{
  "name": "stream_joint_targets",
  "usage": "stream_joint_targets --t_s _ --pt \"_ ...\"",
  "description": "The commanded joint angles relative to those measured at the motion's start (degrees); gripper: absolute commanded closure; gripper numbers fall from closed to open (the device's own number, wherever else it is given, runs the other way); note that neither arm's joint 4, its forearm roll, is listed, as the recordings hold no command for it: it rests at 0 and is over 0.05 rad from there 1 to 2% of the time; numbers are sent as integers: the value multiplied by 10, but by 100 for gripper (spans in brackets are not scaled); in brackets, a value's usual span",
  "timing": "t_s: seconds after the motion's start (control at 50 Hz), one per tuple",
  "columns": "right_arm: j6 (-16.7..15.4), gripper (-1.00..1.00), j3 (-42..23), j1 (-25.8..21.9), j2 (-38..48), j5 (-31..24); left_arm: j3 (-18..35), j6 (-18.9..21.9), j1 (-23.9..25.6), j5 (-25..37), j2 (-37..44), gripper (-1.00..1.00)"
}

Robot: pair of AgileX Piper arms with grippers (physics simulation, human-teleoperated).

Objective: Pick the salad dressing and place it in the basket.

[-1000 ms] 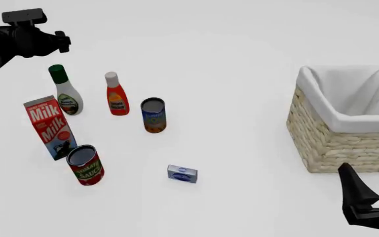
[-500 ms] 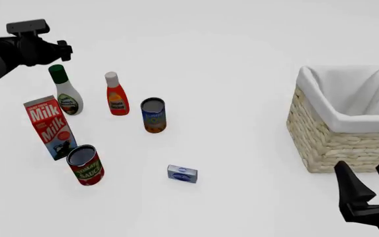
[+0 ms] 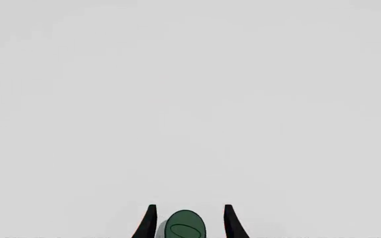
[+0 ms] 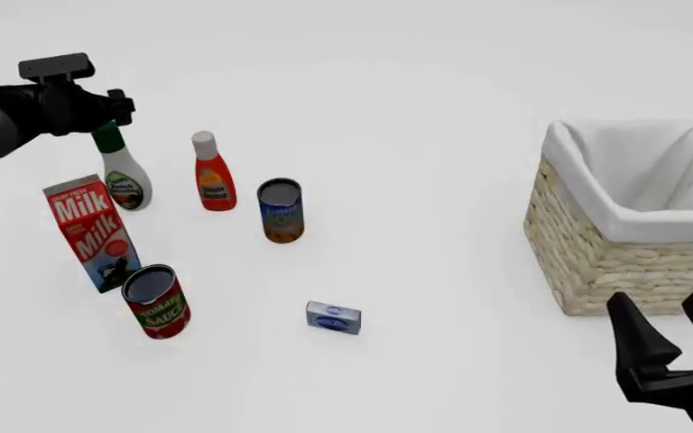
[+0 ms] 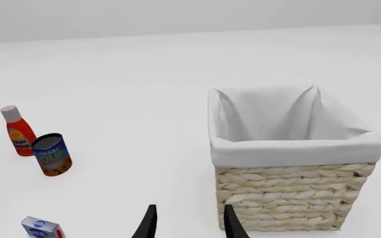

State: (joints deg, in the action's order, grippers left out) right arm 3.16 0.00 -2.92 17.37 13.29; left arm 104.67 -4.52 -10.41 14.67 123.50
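Salad dressing [image 4: 124, 180] standing upright at the table's far left, just behind the milk carton [image 4: 90, 232] and beside the red bottle [image 4: 212, 173]; dark green cap partly hidden in the front view by the left gripper [image 4: 108, 106]. Hovering right at cap height, that gripper, fingers spread; in the left wrist view the cap of the salad dressing [image 3: 184, 225] sitting between the two dark fingertips [image 3: 148, 223], with gaps showing on both sides, so not yet clamped. Judging the step in hand as the approach to the grasp. Calling next, probably, for sinking lower onto the neck or body before squeezing, since a pinch on the cap alone looks likely to slip or tip the bottle toward the carton.

Waiting well apart on the right, the basket [image 4: 587, 244], white liner folded over its rim. Idling near its front corner, the right gripper [image 4: 671, 332], fingers parted and holding nothing.

Reading labels: "Milk" on the red carton; "Tomato Sauce" on the red can [image 4: 156, 300]. Lettering on the dressing's oval label, the red bottle, the blue can [image 4: 281, 210] and the small blue box [image 4: 333, 317] too small to make out.
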Motion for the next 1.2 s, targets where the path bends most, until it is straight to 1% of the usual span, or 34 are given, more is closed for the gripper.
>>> stream_joint_targets --t_s 0.02,0.32,0.66,0.68,0.72,0.74,0.82,0.94,0.98,1.04,1.16,1.2 --pt "0 -100 0 -2 8 7 -13 -4 -2 -12 6 -100" --pt "-1 -100 0 -5 11 10 -30 -9 -5 -25 11 -100" --pt "1 -100 0 -7 13 11 -41 -5 -8 -35 7 -100" --pt "0 -100 0 -6 13 11 -42 -4 -7 -37 5 100" --pt "1 -100 0 -6 13 11 -56 12 -9 -51 -7 100" --pt "0 -100 0 -6 13 11 -65 14 -12 -58 -15 100" --pt "1 -100 0 -7 15 12 -71 14 -12 -68 -22 100" --pt "0 -100 0 -7 13 11 -91 32 -20 -90 -41 100" --pt "1 -100 0 -7 13 11 -101 44 -18 -101 -51 100" --pt "1 -100 0 -8 13 11 -102 42 -24 -100 -58 100" --pt "0 -100 0 -8 7 5 -98 45 -22 -91 -77 100" --pt "-1 -100 0 -6 6 5 -88 47 -22 -83 -86 100"
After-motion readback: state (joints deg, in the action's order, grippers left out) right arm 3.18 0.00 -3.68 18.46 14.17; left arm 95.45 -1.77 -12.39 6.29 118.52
